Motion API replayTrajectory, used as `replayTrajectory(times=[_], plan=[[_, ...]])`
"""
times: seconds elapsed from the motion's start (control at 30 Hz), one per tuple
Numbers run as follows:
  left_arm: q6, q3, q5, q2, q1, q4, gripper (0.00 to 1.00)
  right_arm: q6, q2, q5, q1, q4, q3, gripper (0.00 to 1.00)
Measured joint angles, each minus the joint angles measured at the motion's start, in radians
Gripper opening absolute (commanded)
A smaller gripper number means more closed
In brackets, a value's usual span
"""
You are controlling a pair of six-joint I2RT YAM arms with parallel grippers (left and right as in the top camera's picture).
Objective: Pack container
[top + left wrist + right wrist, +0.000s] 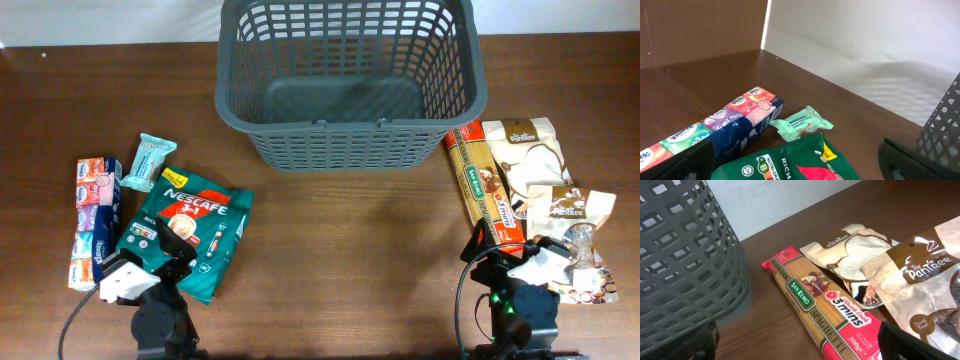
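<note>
The brown table (340,260) is carrying everything, and the container (350,145) is sitting empty at its far middle. Its long axis is running left to right, and it is lying ahead of both arms and between them.

To the left, a green Nescafe bag (200,220) is lying flat, with a long tissue pack (95,215) beside it and a small mint snack bar (150,160) just beyond. To the right, a spaghetti packet (485,185) is lying with its long axis running near to far. Its far end is just beside the container's right front corner. Two brown Pantree pouches (525,150) are overlapping at its right.

The left gripper (160,250) is hovering over the near edge of the Nescafe bag with its jaws spread wide and nothing between them. The right gripper (530,258) is hovering over the near end of the spaghetti packet and the pouches, likewise wide and empty.

No packing is showing yet. Either arm is looking equally near the container, so the coming move is likely turning on whichever packet is lying under the chosen jaws, then a carry forward and inward.
</note>
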Motion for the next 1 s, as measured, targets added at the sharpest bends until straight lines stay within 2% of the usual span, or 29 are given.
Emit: replayTrajectory(times=[0.33,0.47,0.57,0.73,0.9,1.0], plan=[[0.000,0.000,0.001,0.000,0.000,0.000,0.99,-0.001,0.000,-0.046,0.000,0.000,0.000,0.99],[0.022,0.001,0.080,0.000,0.001,-0.014,0.99,-0.052,0.000,-0.124,0.000,0.018,0.000,0.99],[0.042,0.037,0.143,0.000,0.001,-0.100,0.99,-0.113,0.000,-0.181,0.000,0.018,0.010,0.99],[0.084,0.245,0.211,0.040,0.001,-0.231,0.99,-0.190,0.019,-0.254,0.000,-0.022,0.151,0.99],[0.096,0.547,0.317,0.162,0.001,-0.306,0.99,-0.232,0.118,-0.338,0.000,-0.145,0.424,0.99],[0.100,0.746,0.391,0.273,0.001,-0.401,0.99,-0.244,0.216,-0.387,0.000,-0.254,0.621,0.99]])
